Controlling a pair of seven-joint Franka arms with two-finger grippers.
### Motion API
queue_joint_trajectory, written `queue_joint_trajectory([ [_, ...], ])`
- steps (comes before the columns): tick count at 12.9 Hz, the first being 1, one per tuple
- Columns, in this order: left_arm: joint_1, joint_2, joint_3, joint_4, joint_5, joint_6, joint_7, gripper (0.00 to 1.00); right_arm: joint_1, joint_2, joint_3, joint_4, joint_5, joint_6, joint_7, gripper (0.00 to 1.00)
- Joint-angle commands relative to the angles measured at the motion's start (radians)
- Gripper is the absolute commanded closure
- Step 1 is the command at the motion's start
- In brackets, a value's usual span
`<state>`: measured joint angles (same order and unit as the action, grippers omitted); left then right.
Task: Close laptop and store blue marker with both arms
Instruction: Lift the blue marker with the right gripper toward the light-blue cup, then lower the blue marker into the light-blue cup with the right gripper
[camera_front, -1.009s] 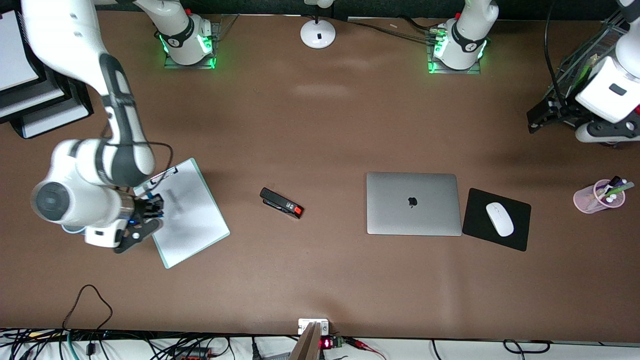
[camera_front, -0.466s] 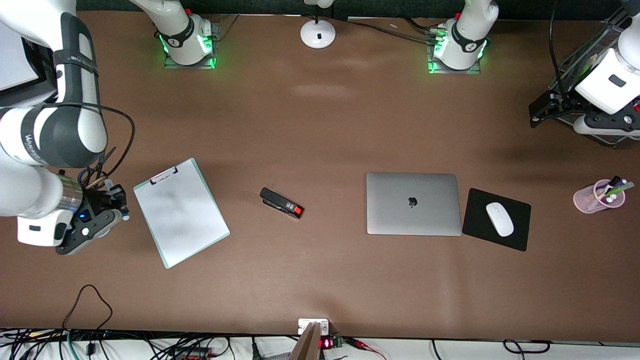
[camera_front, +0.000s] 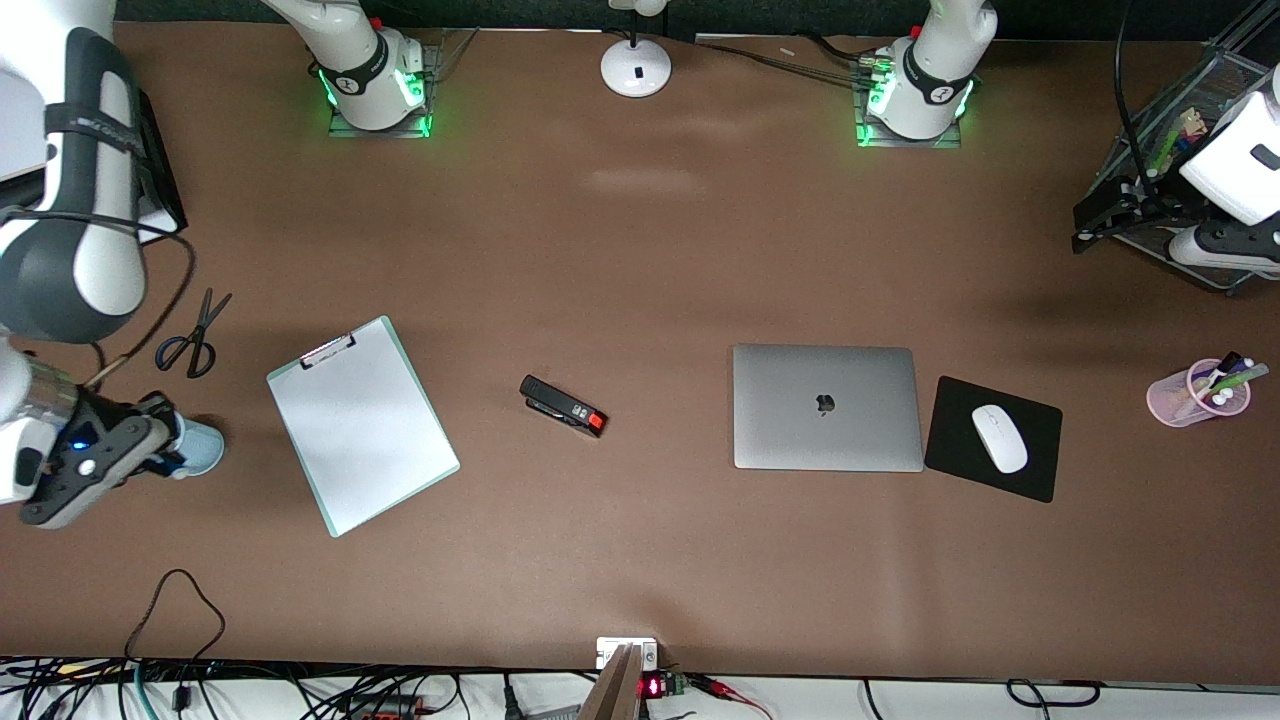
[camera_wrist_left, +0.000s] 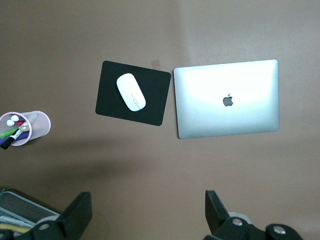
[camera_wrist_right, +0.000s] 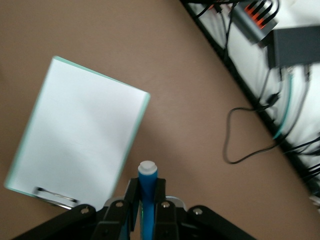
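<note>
- Laptop (camera_front: 827, 407): silver-grey, lid shut, dark logo up, flat on the surface toward the left arm's end.
- Blue marker (camera_wrist_right: 148, 192): white-tipped, clamped in the right gripper's (camera_wrist_right: 145, 200) jaws.

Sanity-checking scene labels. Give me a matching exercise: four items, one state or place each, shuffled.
Items:
1. laptop
2. blue marker
3. white mouse
4. left gripper

States:
A. on the black pad
B. jaws open, holding nothing
C. lid shut
D. clamped in the right gripper

Pairs: 1-C, 2-D, 3-A, 4-B
</note>
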<state>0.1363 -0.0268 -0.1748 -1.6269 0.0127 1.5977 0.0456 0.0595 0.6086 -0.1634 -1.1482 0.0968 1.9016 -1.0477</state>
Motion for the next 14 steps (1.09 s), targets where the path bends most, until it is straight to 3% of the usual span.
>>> queue_joint_trajectory([
  [1, 0.012, -0.024, -0.009, -0.013, -0.028, 0.010, 0.028, 0.00, -0.033, -0.029, 0.018, -0.060, 0.062, 0.085, -0.133, 1.00],
  [3, 0.012, -0.036, -0.012, -0.014, -0.028, 0.008, 0.026, 0.00, -0.061, -0.033, 0.018, -0.118, 0.182, 0.149, -0.277, 1.00],
  [5, 0.011, -0.039, -0.014, -0.019, -0.028, 0.007, 0.026, 0.00, -0.081, -0.056, 0.019, -0.195, 0.234, 0.209, -0.397, 1.00],
  [8, 0.011, -0.039, -0.018, -0.018, -0.028, 0.004, 0.026, 0.00, -0.098, -0.076, 0.021, -0.244, 0.268, 0.211, -0.550, 1.00],
  [12, 0.011, -0.039, -0.018, -0.017, -0.030, -0.004, 0.004, 0.00, -0.145, -0.081, 0.021, -0.332, 0.464, 0.206, -0.878, 1.00],
  [14, 0.011, -0.041, -0.018, -0.017, -0.030, -0.013, -0.004, 0.00, -0.165, -0.081, 0.021, -0.355, 0.498, 0.197, -0.980, 1.00],
])
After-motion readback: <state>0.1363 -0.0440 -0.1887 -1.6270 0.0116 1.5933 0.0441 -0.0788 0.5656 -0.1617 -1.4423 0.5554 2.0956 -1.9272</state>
